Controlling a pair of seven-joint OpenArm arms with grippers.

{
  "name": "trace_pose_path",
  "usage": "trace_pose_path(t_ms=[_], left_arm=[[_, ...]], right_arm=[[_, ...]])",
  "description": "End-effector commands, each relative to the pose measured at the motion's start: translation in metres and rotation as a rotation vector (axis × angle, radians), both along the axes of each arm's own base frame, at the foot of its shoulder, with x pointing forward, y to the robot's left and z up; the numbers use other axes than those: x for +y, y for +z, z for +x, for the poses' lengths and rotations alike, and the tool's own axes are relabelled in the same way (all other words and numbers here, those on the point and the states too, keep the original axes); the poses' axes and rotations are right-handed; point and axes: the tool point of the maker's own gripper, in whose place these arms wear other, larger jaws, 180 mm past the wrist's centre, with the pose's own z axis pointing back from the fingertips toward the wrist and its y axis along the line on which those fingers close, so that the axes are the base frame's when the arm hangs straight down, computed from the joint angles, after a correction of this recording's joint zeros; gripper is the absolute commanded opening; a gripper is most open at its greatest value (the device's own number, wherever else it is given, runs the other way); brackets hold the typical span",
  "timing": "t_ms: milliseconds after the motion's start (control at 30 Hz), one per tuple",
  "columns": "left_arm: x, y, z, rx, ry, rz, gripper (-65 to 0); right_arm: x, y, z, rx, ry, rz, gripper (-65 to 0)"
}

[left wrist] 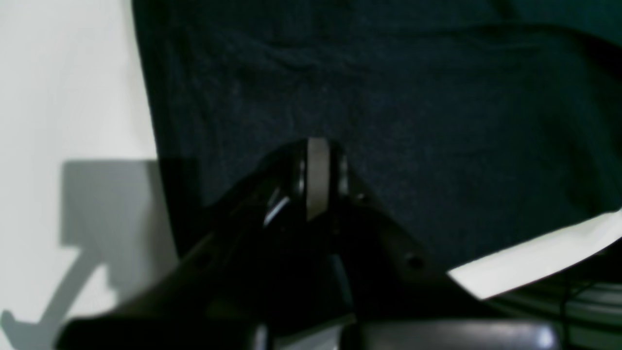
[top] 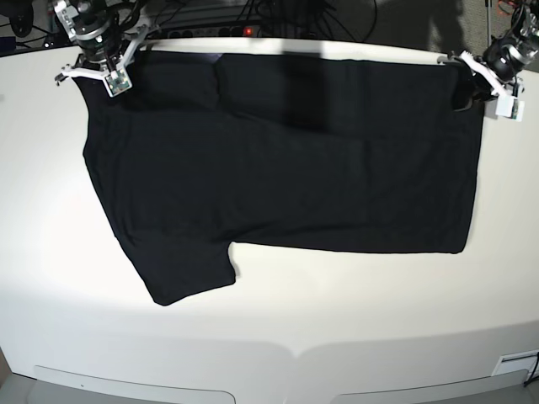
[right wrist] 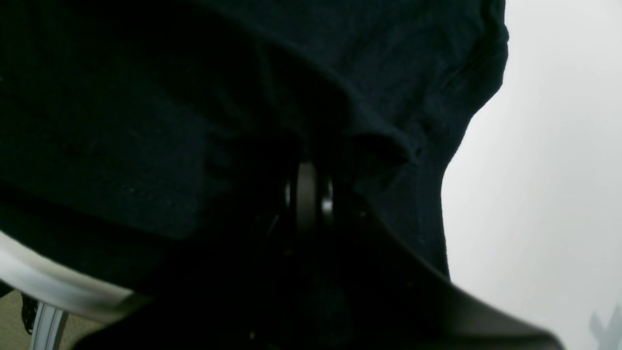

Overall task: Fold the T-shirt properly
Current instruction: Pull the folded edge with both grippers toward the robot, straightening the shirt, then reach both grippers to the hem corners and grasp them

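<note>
The black T-shirt (top: 286, 160) lies partly folded on the white table (top: 354, 320), plain side up; no print shows. One sleeve (top: 189, 278) points toward the front. My right gripper (top: 105, 76) is at the shirt's far left corner. In the right wrist view its jaws (right wrist: 306, 170) are together with bunched black cloth (right wrist: 146, 121) around the tips. My left gripper (top: 468, 84) is at the far right corner. In the left wrist view its jaws (left wrist: 318, 143) are together at the cloth (left wrist: 388, 97).
Cables and a power strip (top: 210, 32) run behind the table's back edge. That edge shows as a white strip in the left wrist view (left wrist: 534, 262). Bare white table surrounds the shirt at the left, right and front.
</note>
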Motion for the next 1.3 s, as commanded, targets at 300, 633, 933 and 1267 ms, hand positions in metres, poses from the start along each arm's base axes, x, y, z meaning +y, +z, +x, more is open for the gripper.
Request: trace_pose_path(t_ms=[300, 633, 933, 1267], left_arm=[[0.006, 0.003, -0.007, 0.11, -0.076, 0.218, -65.0], [-0.02, 0.068, 0.036, -0.065, -0.118, 0.281, -65.0], [-0.006, 0.143, 0.103, -0.35, -0.037, 0.356, -65.0], [0.052, 0.138, 0.192, -0.391, 0.142, 0.09, -45.8]], right_arm=[[-0.012, 0.027, 0.011, -0.049, -0.013, -0.036, -65.0], [-0.004, 0.055, 0.033, -0.131, 0.044, -0.044, -65.0], [-0.003, 0.078, 0.073, -0.242, 0.005, 0.017, -65.0], [0.01, 0.1, 0.128, -0.332, -0.106, 0.172, -65.0]])
